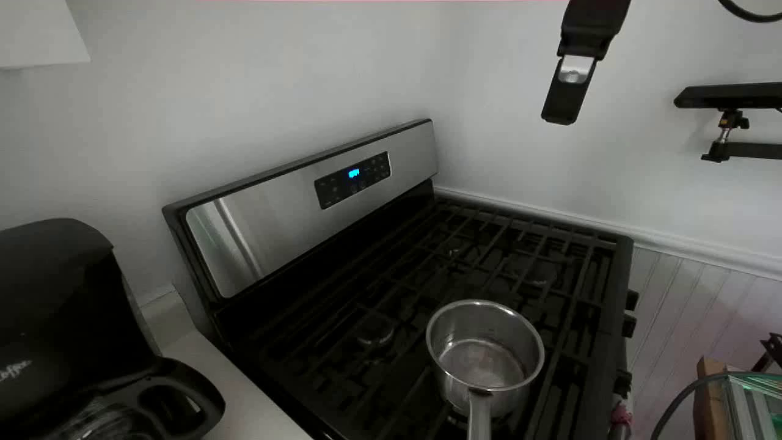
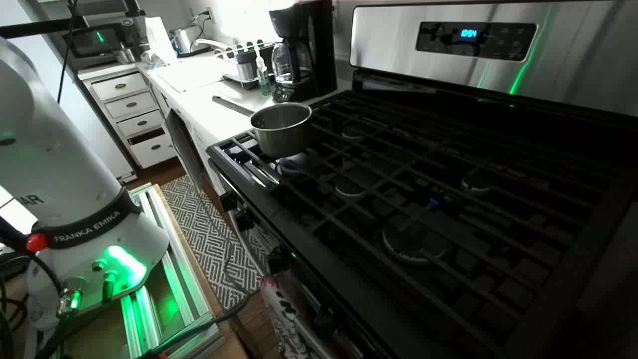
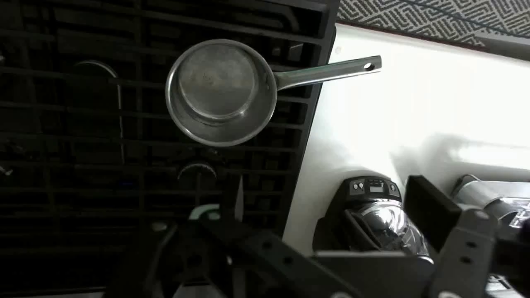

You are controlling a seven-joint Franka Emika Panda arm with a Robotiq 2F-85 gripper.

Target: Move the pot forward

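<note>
In an exterior view, the pot (image 1: pixel 482 363) sits on the stove (image 1: pixel 275 232). In an exterior view, lots of bare bars (image 2: pixel 394 174) lie beside it. In the wrist view, its handle (image 3: pixel 331 72) pokes past the edge (image 3: pixel 304 128), over the counter (image 3: pixel 372 120); the gripper (image 3: pixel 329 196) has 2 fingers (image 3: pixel 432 213) spread wide.

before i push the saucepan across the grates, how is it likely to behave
The metal saucepan should be stiff and will probably feel light, since it looks empty. Its long handle, jutting to one side, may make it swivel. The spaced bars of the grates could make it judder.
</note>
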